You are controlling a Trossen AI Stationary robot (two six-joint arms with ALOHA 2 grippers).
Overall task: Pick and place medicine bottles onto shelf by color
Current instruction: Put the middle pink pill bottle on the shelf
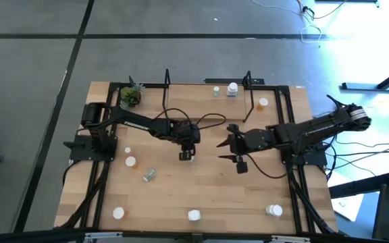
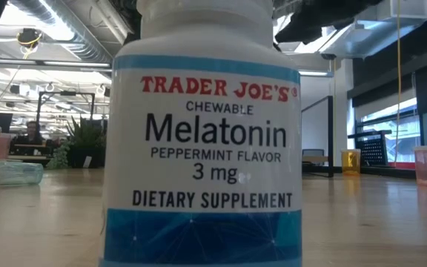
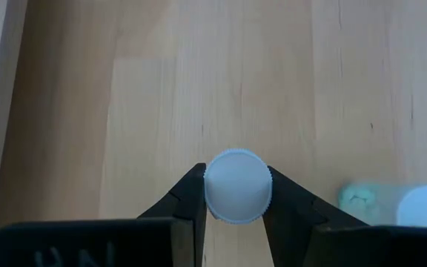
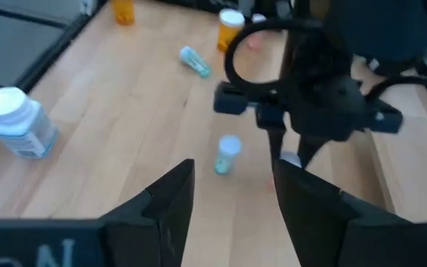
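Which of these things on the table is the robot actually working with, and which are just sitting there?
Part of the job:
- bottle gripped by the left hand
- other bottles, e.g. melatonin bottle, fallen green bottle, orange bottle
- shelf
- right hand, open, holding nothing

Just lying about:
- potted plant

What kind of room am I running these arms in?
Probably an open-plan office or lab. The low view looks past the Melatonin bottle to exposed ceiling ducts, desks with a seated person, and large windows. The wooden table stands on a grey floor.
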